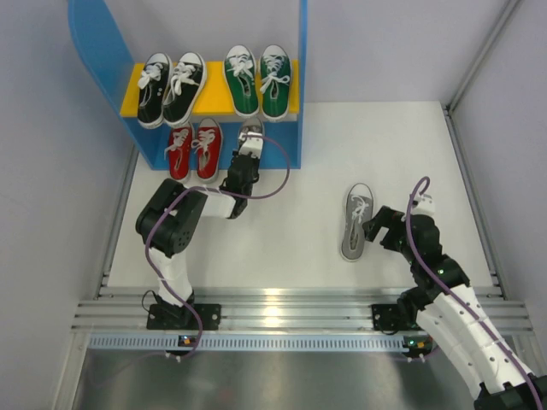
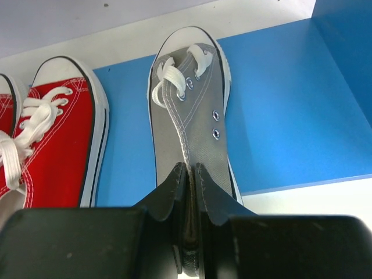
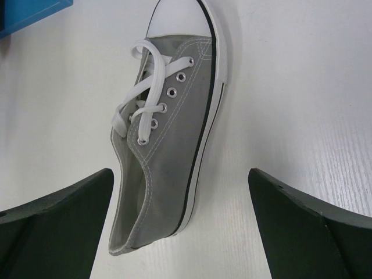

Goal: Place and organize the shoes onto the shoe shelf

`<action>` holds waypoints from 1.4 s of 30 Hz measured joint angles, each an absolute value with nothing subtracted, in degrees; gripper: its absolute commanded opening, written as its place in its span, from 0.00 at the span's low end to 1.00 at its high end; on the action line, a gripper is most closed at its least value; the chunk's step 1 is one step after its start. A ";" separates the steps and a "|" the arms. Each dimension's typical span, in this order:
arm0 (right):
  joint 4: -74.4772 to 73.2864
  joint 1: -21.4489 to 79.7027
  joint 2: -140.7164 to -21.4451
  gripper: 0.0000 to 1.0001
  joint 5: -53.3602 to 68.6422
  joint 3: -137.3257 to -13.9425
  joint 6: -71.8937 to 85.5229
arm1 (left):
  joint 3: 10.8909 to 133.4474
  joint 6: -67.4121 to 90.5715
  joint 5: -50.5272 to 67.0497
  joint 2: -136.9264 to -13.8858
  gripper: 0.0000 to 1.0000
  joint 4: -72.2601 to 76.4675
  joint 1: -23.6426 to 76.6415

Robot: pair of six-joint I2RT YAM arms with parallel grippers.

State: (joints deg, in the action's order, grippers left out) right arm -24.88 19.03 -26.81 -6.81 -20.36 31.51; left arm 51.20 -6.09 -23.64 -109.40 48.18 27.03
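Toe-in on blue lower board of shoe shelf (image 2: pixel 290 116), grey canvas sneaker (image 2: pixel 189 110) with white laces and toe cap, just beside red pair (image 1: pixel 194 147), heel collar pinched in narrow left gripper (image 2: pixel 190 174), second grey sneaker (image 3: pixel 165 133) on white table (image 3: pixel 290 87), between wide-spread right gripper (image 3: pixel 180 174) fingers.

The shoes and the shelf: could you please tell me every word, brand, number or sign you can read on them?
None: no word, brand, number or sign is readable in any view.
The grey shoe on the table, the grey shoe on the shelf and the red shoe show plain canvas, no label.
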 measured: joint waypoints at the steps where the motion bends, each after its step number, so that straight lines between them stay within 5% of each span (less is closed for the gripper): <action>1: -24.88 19.03 -26.81 0.99 -6.81 -20.36 31.51 | 50.92 -5.85 -23.62 -109.40 0.00 48.42 26.89; 5: -24.88 19.03 -26.79 0.99 -6.81 -20.36 31.51 | 50.33 -4.99 -23.38 -109.40 0.05 48.88 26.68; 6: -24.88 19.03 -26.79 0.99 -6.81 -20.36 31.51 | 50.17 -4.60 -23.38 -109.38 0.31 48.86 26.68; 8: -24.88 19.03 -26.79 0.99 -6.81 -20.36 31.51 | 49.98 -4.01 -23.68 -109.21 0.51 48.49 26.65; 9: -24.88 19.03 -26.79 0.99 -6.81 -20.36 31.51 | 49.82 -3.46 -23.97 -108.95 0.98 48.29 26.65; 18: -24.91 19.03 -26.63 0.99 -6.85 -20.36 31.51 | 40.60 4.54 -29.69 -97.58 0.99 45.54 30.87; 26: -25.06 19.03 -23.09 0.99 -9.74 -20.38 31.77 | 35.73 6.79 -36.60 -86.00 0.99 45.80 58.61; 32: -30.63 19.07 -19.31 0.99 -20.29 -23.90 35.05 | 38.11 10.09 -39.16 -92.92 0.99 45.91 73.80; 42: -36.51 19.07 -16.84 1.00 -34.02 -30.24 39.27 | 49.06 13.39 -43.90 -106.56 0.99 45.08 82.32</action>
